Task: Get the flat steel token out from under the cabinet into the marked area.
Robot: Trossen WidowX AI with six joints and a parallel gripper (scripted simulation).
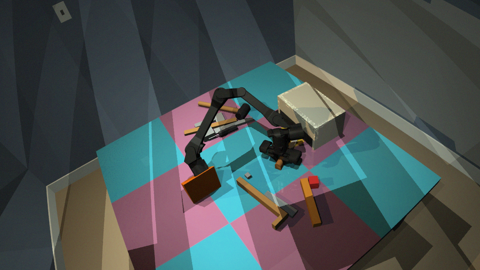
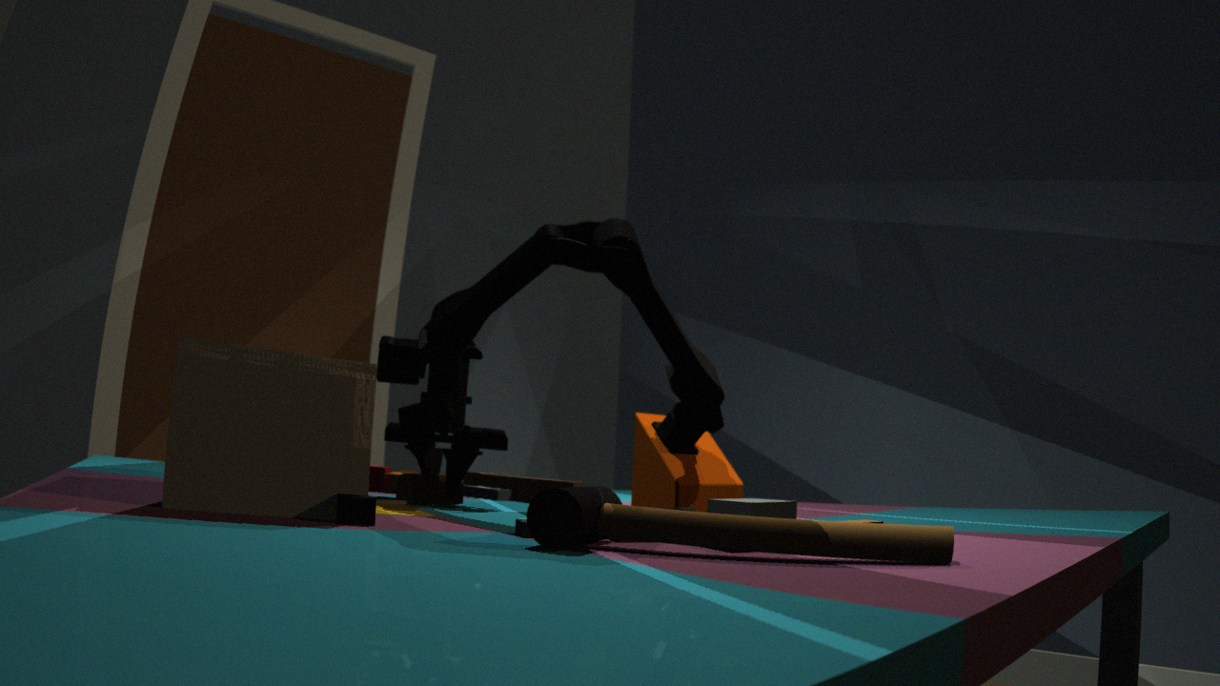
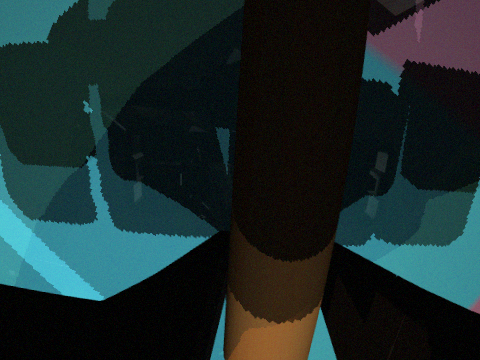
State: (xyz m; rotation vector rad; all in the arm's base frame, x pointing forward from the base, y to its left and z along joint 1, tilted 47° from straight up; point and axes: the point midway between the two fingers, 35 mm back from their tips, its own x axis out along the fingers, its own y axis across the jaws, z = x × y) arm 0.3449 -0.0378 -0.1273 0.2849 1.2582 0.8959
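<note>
My gripper is shut on a round wooden handle, low over the table in front of the cabinet. In the wrist view the handle runs lengthwise between the fingers; its far end is not visible. The pale cabinet stands beside the gripper. Part of the yellow marked area shows between cabinet and gripper; the arm hides much of it. I cannot make out the steel token in any view.
A red cube touches an orange bar. An L-shaped wooden stick lies by a grey bar and a small grey block. A black-headed mallet lies beside several tools. A black block is at the cabinet corner.
</note>
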